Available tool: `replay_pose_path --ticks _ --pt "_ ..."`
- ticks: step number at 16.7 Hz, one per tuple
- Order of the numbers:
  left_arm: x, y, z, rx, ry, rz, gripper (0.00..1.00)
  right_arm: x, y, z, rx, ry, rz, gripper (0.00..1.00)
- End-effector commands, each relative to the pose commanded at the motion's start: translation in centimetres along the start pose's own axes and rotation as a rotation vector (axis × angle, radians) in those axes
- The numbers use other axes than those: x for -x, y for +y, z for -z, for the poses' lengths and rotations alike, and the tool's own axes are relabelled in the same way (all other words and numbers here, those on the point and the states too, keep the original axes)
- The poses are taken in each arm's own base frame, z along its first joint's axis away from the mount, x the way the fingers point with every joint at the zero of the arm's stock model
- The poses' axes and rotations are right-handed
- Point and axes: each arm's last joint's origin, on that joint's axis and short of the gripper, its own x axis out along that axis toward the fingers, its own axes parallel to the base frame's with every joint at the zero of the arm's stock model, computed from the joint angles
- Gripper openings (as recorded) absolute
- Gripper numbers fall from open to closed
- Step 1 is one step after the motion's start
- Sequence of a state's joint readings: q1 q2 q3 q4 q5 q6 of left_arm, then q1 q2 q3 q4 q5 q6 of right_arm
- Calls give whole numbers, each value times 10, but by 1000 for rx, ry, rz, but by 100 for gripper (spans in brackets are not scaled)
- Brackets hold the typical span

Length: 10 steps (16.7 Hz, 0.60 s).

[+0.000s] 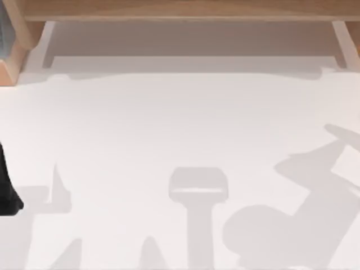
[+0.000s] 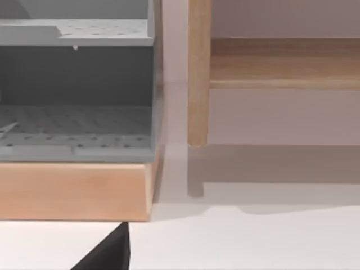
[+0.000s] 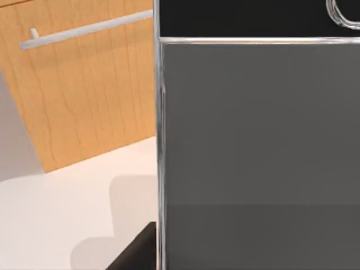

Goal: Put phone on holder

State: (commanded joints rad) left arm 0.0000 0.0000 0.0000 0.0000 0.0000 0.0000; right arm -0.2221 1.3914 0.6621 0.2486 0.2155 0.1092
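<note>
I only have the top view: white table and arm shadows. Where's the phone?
Observer: In the right wrist view the phone is close before the camera, grey screen facing it, a dark finger at its silver rim.
Operator: Anything behind it?
Observer: A wooden cabinet door with a silver bar handle.
Operator: The left arm sits at the table's left edge; what does its camera face?
Observer: A grey perforated shelf unit on a wooden base.
</note>
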Motion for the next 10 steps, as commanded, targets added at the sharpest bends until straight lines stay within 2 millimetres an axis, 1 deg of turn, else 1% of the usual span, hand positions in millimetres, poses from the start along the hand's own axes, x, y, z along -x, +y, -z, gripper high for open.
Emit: replay_pose_path --ticks 10 --pt "0 0 0 0 0 0 100 0 0 0 0 0 0 90"
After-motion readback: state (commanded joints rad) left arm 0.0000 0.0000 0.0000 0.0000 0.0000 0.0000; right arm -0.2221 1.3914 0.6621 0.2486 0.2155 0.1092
